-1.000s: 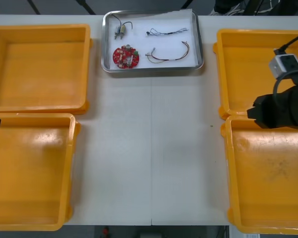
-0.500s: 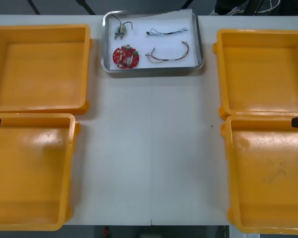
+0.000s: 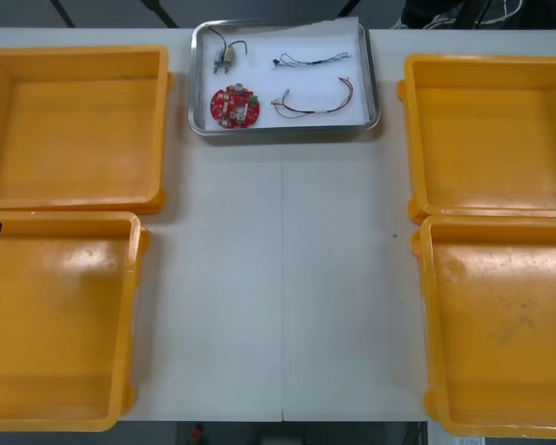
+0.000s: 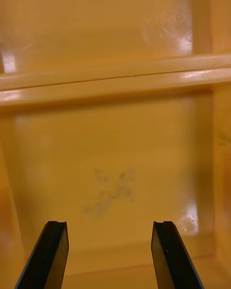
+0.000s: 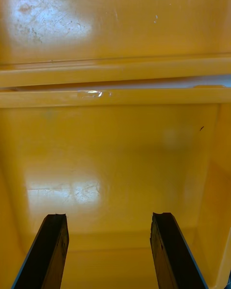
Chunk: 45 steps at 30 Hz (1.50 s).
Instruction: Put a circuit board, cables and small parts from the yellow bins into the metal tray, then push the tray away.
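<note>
The front camera hangs above the light flat table (image 3: 278, 278) and looks steeply down, far enough off to take in all 4 shallow yellow plastic bins (image 3: 74, 120) and the shiny rectangular metal tray (image 3: 196, 83) at the far edge. The right wrist camera sits close over the nearer right bin (image 4: 110, 164), facing across its floor between the right gripper (image 4: 109, 255) fingers toward the 2 meeting rims (image 4: 115, 79). Its grey scuff mark (image 4: 113, 192) also shows from the front. The left wrist camera, behind the left gripper (image 5: 108, 255), looks likewise across the nearer left bin (image 5: 115, 149).

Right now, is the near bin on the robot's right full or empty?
Empty: that bin shows bare floor beneath the open right tool; left tool hangs over another bin.
</note>
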Tool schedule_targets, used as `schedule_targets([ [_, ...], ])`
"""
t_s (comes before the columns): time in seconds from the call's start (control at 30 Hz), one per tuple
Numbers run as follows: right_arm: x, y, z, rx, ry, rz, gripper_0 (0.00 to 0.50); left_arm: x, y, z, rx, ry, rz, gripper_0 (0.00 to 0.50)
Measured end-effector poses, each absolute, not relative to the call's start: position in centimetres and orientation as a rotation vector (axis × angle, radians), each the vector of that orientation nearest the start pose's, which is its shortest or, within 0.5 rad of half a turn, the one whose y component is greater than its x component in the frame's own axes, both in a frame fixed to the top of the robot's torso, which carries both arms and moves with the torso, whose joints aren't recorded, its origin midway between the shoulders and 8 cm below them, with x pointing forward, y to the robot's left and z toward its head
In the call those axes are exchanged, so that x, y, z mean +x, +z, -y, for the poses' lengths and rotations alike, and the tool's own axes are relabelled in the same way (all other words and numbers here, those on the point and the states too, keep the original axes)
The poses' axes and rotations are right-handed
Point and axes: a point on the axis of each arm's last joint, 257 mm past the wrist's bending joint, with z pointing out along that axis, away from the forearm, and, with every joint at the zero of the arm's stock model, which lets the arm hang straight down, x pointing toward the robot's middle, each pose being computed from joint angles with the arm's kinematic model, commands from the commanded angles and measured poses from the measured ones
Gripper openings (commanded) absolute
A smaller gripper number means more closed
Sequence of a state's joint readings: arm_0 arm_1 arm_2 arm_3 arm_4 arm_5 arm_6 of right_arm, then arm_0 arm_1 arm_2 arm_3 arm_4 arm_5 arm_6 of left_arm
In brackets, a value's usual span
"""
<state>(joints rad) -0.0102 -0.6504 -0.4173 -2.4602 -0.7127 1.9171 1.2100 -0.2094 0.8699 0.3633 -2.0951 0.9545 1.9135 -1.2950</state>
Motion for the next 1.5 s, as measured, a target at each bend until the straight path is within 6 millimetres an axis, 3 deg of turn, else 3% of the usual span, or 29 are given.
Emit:
schedule_targets([
  [0.33, 33.4, -16.4, 36.9, 0.108, -0.072, -2.571, 0.5, 38.0, -14.0, -39.5, -0.025, -0.011, -2.685, 0.5],
  [1.5, 32.9, -16.9, 36.4, 0.093, -0.046, -2.591, 0.5, 38.0, -14.0, -39.5, -0.025, -0.011, -2.685, 0.5],
])
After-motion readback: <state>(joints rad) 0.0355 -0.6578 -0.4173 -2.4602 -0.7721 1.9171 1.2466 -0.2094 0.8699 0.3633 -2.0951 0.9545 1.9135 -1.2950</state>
